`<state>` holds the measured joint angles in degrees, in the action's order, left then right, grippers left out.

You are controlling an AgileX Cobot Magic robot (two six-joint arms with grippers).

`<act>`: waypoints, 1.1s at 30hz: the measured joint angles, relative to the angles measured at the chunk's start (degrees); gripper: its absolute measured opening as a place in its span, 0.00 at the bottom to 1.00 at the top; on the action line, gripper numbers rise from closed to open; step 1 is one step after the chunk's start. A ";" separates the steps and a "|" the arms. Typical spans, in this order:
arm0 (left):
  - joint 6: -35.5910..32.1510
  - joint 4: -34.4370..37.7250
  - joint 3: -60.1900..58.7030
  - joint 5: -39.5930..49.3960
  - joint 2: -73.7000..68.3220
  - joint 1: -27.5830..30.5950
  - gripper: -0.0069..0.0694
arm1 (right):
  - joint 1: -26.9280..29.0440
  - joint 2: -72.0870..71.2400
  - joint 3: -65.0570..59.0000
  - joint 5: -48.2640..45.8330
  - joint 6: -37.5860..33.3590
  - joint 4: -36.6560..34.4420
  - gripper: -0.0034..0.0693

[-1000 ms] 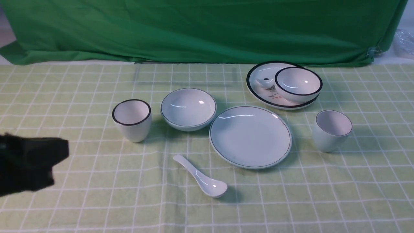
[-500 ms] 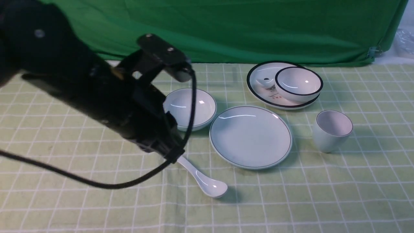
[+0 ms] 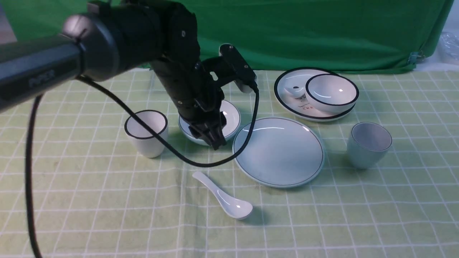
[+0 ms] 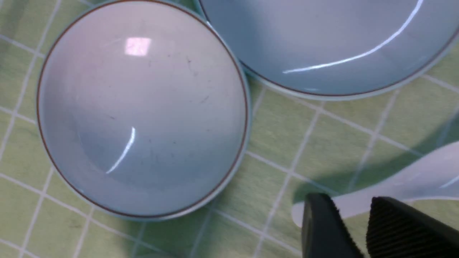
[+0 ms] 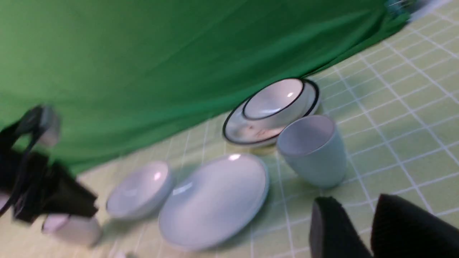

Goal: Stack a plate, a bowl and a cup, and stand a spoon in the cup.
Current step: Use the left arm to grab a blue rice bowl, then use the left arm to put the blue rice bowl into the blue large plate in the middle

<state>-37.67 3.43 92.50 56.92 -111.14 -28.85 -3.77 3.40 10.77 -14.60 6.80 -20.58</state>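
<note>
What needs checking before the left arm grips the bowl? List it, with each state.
1. The bowl is empty: ok.
2. The plate is bare for it: ok.
3. The left gripper is opened for the rim: ok, fingers part open.
4. It is lined up on the bowl's rim: cannot tell.
5. The spoon lies apart from bowl and plate: ok.

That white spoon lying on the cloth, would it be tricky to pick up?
Probably slippery: the spoon is glossy, with bright highlights. It looks like rigid ceramic, so likely stiff but breakable if dropped. Its rounded scoop may rock or pivot when pushed.
</note>
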 joint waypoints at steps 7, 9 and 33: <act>-4.03 -4.32 2.32 -5.45 -6.65 0.00 0.67 | -5.68 14.69 19.91 -25.71 -16.72 0.00 0.34; -4.95 -5.14 2.39 -7.44 -7.68 0.00 0.68 | -6.14 16.55 20.64 -27.92 -17.31 0.05 0.34; -5.88 -8.30 3.19 -8.47 -6.43 -2.84 0.15 | -6.14 17.50 20.92 -29.00 -18.46 0.11 0.34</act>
<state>-43.55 -4.87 95.69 48.44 -117.57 -31.69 -9.91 20.90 31.69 -43.60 -11.65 -20.47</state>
